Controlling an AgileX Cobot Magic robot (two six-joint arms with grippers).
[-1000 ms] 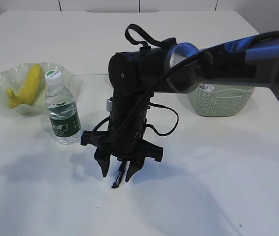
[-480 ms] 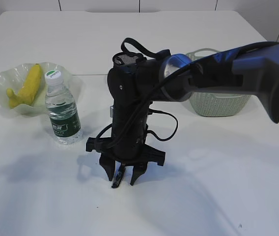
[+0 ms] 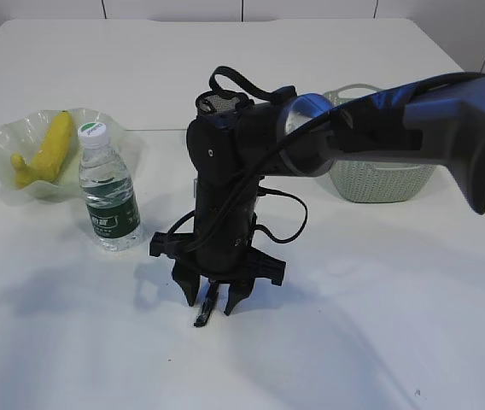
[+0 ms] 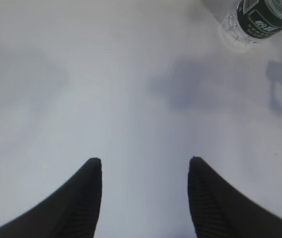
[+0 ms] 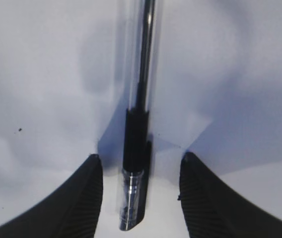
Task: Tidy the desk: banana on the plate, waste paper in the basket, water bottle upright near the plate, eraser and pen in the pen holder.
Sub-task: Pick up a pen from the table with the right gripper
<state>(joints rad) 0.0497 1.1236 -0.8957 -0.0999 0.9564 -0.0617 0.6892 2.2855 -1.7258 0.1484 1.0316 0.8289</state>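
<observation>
A black-and-clear pen [image 5: 136, 139] lies flat on the white table, and my right gripper [image 5: 140, 157] straddles it, open, with both fingers clear of the barrel. From outside, that gripper [image 3: 211, 303] points straight down over the pen [image 3: 201, 318] at the table's front middle. The banana [image 3: 50, 147] rests on the wavy green plate [image 3: 3, 141]. Beside the plate the water bottle [image 3: 108, 192] stands upright. My left gripper [image 4: 145, 161] hovers open over bare table, with the bottle's base [image 4: 257, 20] at the top right. The eraser and the waste paper are out of view.
A pale green woven basket [image 3: 383, 175] stands at the back right, partly behind my right arm. A black mesh rim [image 3: 217, 102], likely the pen holder, peeks out behind the arm's wrist. The table's front edge lies below the pen.
My right arm swung so that the basket shows more, and its gripper shifted slightly right and lower around the pen. The pen, bottle and banana have not moved.
</observation>
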